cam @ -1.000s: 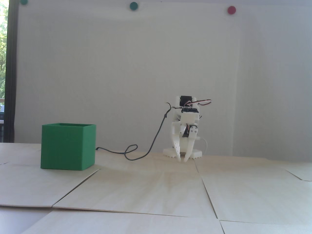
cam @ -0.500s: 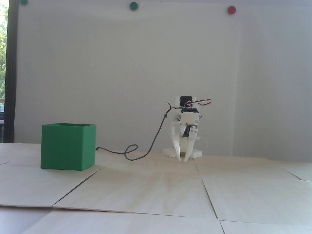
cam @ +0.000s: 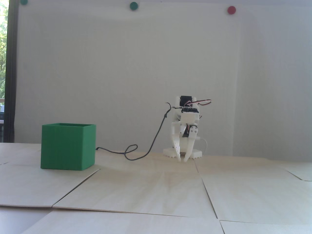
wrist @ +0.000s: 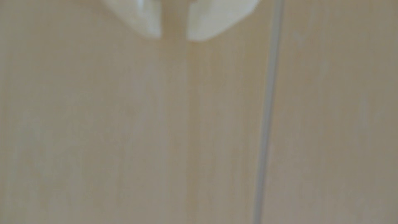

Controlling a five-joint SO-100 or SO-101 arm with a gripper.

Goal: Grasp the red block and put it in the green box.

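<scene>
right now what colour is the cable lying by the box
Dark grey to black; the cable shows best in the fixed view, running from the green box up to the arm.

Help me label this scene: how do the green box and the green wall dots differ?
The green box is a large open-topped cube; the green wall dots are small flat rounds. The box stands on the wooden table, left of the gripper in the fixed view; the dots sit high on the white wall. The box looks a brighter green than the dots. Both are plain green.
</scene>
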